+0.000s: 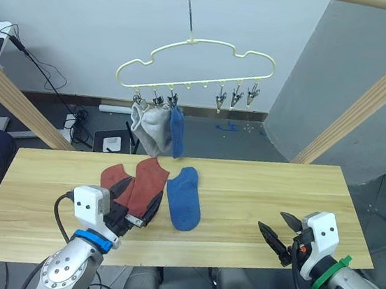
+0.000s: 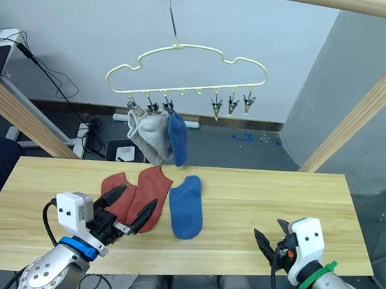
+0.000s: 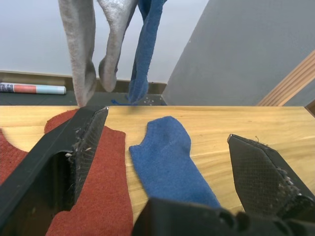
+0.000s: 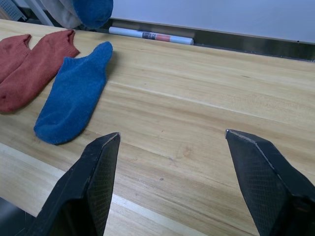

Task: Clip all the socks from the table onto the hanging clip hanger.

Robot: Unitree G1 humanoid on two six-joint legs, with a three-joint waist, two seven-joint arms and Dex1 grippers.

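Nearest: left gripper [image 2: 130,216], fingers spread wide and holding nothing, poised low over the near part of the table [image 1: 265,188], its tips over the heel end of the nearer rust-red sock [image 1: 145,184].

Right gripper [image 1: 278,235], likewise spread and empty, over bare wood toward the table's right, well apart from every sock.

Next out, lying flat on the wood in a row: a second rust-red sock [image 1: 114,176] on the left, partly tucked under its twin; the blue sock [image 1: 185,197] just beside the red pair on their right. Long axes of all three run roughly front to back, toe ends nearer the robot, cuffs toward the far edge.

Deciding relation: the loose socks lie directly ahead of the left gripper and far to the left of the right one, so the left arm looks the likelier to take the next sock, probably red.

Farthest: clip hanger [image 1: 260,57], hung above and beyond the far table edge. Two light grey socks [image 1: 149,126] and one blue sock [image 1: 176,132] already clipped at its left end; three clips [image 1: 235,97] at the right end hang free.
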